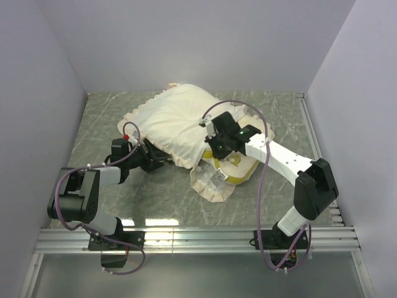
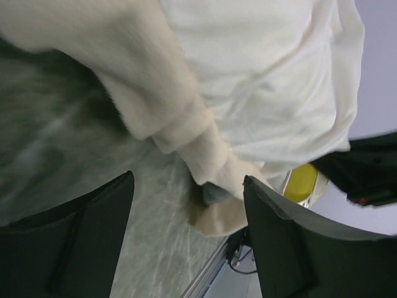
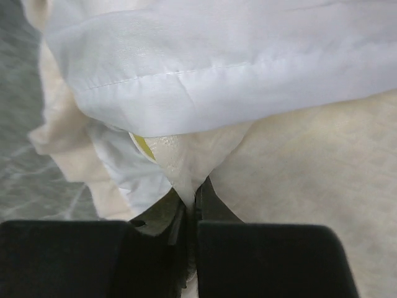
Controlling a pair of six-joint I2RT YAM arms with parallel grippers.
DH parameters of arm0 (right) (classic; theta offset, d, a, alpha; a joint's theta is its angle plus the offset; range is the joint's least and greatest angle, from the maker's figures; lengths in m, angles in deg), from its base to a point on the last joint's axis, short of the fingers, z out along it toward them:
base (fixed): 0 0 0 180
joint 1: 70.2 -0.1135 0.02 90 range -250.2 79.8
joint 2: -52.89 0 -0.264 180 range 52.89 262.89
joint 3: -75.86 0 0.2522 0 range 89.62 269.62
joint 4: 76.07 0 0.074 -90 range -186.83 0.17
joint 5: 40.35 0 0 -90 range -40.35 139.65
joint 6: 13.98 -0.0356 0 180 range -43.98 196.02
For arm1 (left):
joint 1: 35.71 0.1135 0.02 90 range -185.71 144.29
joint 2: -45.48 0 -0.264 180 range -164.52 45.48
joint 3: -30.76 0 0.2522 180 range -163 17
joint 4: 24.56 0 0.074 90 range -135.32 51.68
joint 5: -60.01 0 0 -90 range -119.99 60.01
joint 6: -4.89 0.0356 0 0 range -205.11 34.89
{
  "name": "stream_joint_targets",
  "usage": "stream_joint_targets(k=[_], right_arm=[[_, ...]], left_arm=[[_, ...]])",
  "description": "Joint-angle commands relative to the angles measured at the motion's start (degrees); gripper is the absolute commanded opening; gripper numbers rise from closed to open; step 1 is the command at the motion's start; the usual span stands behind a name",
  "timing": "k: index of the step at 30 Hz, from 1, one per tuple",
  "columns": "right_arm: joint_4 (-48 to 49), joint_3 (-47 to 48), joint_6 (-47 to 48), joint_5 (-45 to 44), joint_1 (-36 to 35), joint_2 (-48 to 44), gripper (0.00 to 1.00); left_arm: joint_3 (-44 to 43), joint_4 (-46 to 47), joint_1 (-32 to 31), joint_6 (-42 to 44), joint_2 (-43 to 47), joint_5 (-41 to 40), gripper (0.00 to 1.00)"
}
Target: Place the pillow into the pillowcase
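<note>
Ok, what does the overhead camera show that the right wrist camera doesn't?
Only overhead: the whole bulging pillowcase, the pillow's yellow end sticking out of its near opening, and the left gripper at its left edge. Only right wrist: a close look at the right gripper, pinched shut on a fold of the pillow's cream fabric. Both: white pillowcase cloth, some yellow pillow and the grey table.

Bench: grey-green marbled top. Plain pale walls on three sides. Near-edge rail, probably aluminium.
</note>
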Motion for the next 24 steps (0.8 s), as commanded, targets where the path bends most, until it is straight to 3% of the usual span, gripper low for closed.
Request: stream_joint_targets(k=[1, 5, 8, 9, 11, 12, 15, 20, 24], right_arm=[[2.0, 4.3, -7.0, 13.0, 3.0, -3.0, 0.00], [3.3, 4.5, -9.7, 21.7, 6.2, -2.6, 0.00], [5.3, 4.6, -11.3, 26.2, 7.7, -1.7, 0.00], [5.8, 4.9, -11.9, 27.0, 7.7, -1.4, 0.00], [6.6, 6.2, -12.9, 28.0, 7.7, 0.3, 0.00], [6.7, 6.9, -14.1, 29.1, 7.8, 1.0, 0.00], [8.4, 8.9, -17.2, 31.1, 7.8, 3.9, 0.00], [14.9, 10.0, -25.9, 30.6, 8.7, 9.6, 0.00], [19.1, 9.7, -28.7, 27.9, 9.7, 12.8, 0.00]], left_arm=[[1.8, 13.7, -3.9, -4.3, 1.0, 3.7, 0.77], [2.7, 22.9, -8.6, -8.7, 0.0, 2.5, 0.76], [0.3, 25.6, -11.6, -11.0, -3.7, 2.6, 0.61], [-1.2, 25.8, -12.5, -11.2, -4.5, 2.7, 0.48], [-2.2, 26.3, -15.4, -11.6, -6.6, 3.7, 0.33], [-2.6, 26.5, -16.6, -12.5, -7.2, 4.9, 0.18], [-6.5, 22.2, -22.3, -10.3, -7.9, 8.9, 0.00], [-17.3, 12.0, -29.8, 1.0, -4.6, 15.4, 0.00], [-18.9, 0.4, -31.6, 10.5, -0.1, 18.8, 0.00]])
